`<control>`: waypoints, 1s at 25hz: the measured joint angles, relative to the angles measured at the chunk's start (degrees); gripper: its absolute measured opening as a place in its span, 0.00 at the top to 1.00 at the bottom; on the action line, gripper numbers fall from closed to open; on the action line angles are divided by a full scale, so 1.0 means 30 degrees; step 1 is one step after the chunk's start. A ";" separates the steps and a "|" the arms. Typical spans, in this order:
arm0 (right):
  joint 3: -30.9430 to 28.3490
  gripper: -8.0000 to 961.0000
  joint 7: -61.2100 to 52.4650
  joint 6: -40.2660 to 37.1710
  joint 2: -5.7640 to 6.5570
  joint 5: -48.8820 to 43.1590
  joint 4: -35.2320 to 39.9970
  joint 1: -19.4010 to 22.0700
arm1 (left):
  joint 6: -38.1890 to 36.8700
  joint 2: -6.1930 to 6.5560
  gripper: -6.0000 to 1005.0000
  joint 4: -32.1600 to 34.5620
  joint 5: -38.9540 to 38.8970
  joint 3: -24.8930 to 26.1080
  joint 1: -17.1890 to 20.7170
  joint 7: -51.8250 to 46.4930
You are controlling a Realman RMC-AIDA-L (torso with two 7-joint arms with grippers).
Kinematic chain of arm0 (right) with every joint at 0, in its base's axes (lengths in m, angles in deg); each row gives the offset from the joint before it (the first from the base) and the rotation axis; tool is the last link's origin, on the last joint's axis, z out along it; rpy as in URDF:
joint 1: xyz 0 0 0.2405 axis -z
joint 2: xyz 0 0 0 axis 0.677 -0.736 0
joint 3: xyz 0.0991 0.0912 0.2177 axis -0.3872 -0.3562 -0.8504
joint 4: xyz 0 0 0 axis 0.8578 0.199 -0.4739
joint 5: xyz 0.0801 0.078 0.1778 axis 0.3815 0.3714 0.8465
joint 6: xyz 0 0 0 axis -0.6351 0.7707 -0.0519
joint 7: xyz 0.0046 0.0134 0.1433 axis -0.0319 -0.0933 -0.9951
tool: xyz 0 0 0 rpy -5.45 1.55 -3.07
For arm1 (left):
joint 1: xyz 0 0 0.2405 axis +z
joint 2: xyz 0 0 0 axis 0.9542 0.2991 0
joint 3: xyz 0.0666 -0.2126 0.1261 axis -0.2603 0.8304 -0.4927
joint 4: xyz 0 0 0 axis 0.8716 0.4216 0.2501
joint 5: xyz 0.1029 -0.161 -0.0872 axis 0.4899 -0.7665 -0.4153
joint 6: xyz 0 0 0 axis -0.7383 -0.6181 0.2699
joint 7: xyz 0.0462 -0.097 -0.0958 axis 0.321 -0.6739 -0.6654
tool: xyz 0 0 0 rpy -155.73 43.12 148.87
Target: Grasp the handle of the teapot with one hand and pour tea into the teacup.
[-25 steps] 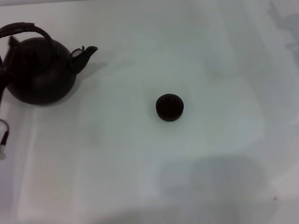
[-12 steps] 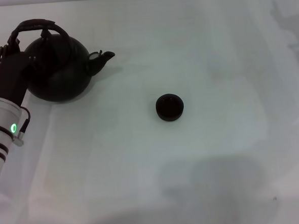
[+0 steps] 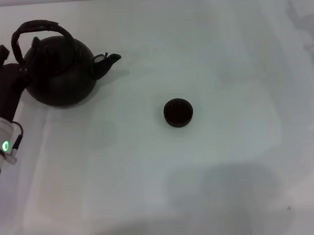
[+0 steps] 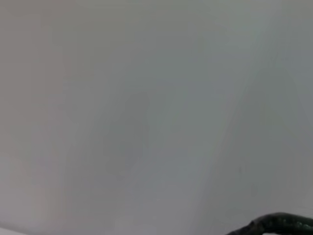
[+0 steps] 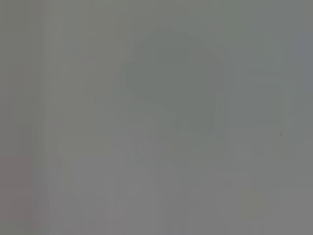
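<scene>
Counter (image 3: 206, 50): plain white, matte, running to every side of the head view, with soft grey shadows low in the middle and along the far right edge. Teapot (image 3: 61, 70) stands upright at the far left, spout toward the right; handle (image 3: 37, 28) arches over the lid. Teacup (image 3: 178, 112) sits alone near the middle, well apart from the pot, bare counter all round it. Left claw (image 3: 2, 65) is at the pot's left side, close against the body and the handle's left foot; its fingers are spread wide; cannot tell whether they touch the handle. Left wrist view: blank counter, a sliver of the dark handle (image 4: 281, 224) at the edge. Right arm out of sight; right wrist view shows only grey surface.
</scene>
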 joint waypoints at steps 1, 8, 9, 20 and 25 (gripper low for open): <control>0.0000 0.14 0.0007 0.0027 0.0008 0.0000 0.0014 0.0000 | -0.0182 0.0014 0.11 0.0013 0.0033 -0.0013 0.0094 0.0001; 0.0001 0.14 0.0033 0.0191 0.0015 -0.0001 0.0197 -0.0064 | -0.1434 0.0035 0.11 0.0439 0.0301 -0.0872 0.0799 -0.0024; -0.0001 0.14 0.0034 0.0199 0.0014 0.0000 0.0201 -0.0083 | -0.1595 0.0036 0.11 0.0471 0.0300 -0.0930 0.0884 -0.0044; 0.0001 0.14 -0.0028 0.0218 -0.0048 0.0000 0.0202 -0.0006 | -0.3531 0.0060 0.12 0.0850 -0.0022 -0.1229 0.2163 -0.0155; 0.0000 0.14 -0.0049 0.0218 -0.0074 0.0000 0.0150 -0.0003 | -0.4207 0.0070 0.12 0.1109 -0.2112 -0.0979 0.2704 -0.0179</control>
